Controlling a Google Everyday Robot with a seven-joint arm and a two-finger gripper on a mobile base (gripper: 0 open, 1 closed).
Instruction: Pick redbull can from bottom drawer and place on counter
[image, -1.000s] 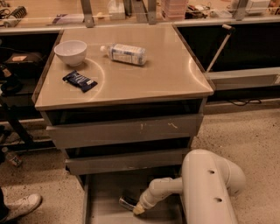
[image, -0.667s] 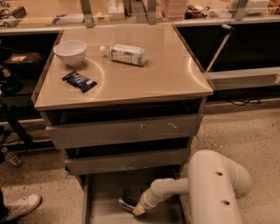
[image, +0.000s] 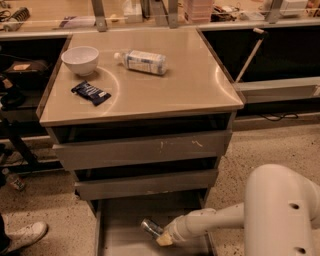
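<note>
The redbull can (image: 149, 228) is a small silvery can held on its side in my gripper, just above the floor of the open bottom drawer (image: 117, 225). My gripper (image: 164, 237) is low inside that drawer, reaching in from the right, closed on the can's right end. The white forearm (image: 210, 221) runs back to the big white arm body (image: 280, 210) at the lower right. The counter (image: 185, 85) is the beige top of the cabinet above.
On the counter stand a white bowl (image: 80, 59), a dark blue snack wrapper (image: 90, 92) and a lying clear plastic bottle (image: 141, 61). The two upper drawers (image: 142, 149) are slightly open. A white shoe (image: 25, 235) is at the lower left on the floor.
The arm body has shifted a little to the right in view. The gripper has risen, lifting the can off the floor of the bottom drawer.
</note>
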